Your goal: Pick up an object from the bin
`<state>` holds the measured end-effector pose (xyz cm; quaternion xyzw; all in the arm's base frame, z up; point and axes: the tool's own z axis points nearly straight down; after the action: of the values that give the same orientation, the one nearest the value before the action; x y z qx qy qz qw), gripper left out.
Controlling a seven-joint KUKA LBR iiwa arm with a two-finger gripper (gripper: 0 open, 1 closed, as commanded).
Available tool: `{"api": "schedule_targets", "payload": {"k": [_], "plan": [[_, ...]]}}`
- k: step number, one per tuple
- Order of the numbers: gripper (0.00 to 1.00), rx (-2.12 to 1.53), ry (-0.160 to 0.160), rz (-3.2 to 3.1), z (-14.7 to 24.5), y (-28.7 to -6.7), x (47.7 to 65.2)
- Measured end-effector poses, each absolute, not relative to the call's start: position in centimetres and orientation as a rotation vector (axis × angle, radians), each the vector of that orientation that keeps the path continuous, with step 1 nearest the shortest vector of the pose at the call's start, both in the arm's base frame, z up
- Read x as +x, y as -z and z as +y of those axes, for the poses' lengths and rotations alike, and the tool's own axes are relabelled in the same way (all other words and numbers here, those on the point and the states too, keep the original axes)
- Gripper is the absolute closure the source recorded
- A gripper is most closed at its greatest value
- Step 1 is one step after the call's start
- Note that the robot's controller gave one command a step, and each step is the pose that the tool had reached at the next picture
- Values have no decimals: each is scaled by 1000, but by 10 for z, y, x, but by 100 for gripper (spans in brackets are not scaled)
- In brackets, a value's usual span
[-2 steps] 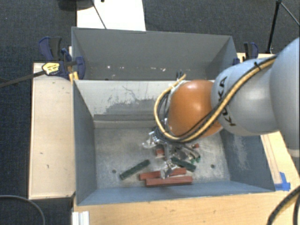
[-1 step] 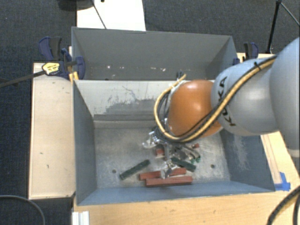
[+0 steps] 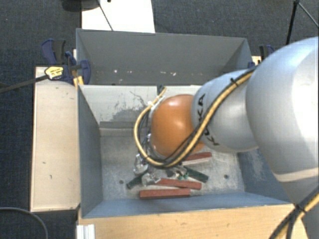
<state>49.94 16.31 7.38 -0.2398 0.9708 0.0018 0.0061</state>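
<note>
You have three reddish-brown bars in view: one (image 3: 164, 193) by the front wall, one (image 3: 179, 183) just behind it, and one (image 3: 200, 157) further back beside the arm's orange cover (image 3: 172, 123). Two dark green pieces lie among them, one at the left (image 3: 133, 183) and one at the right (image 3: 197, 175). The gripper (image 3: 143, 167) sits low over the left end of this small heap, close to the left green piece. You cannot tell how far it is open or whether it has hold of anything. The grey metal bin (image 3: 89, 148) has a scuffed bottom, and a dark floor (image 3: 30, 24) surrounds it.
</note>
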Motion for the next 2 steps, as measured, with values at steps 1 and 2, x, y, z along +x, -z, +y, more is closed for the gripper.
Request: {"api": "schedule_targets", "payload": {"k": [1,2], "plan": [[100,-750,-6,3038,163,-74,499],[100,-847,-14,3011,113,-75,519]]}}
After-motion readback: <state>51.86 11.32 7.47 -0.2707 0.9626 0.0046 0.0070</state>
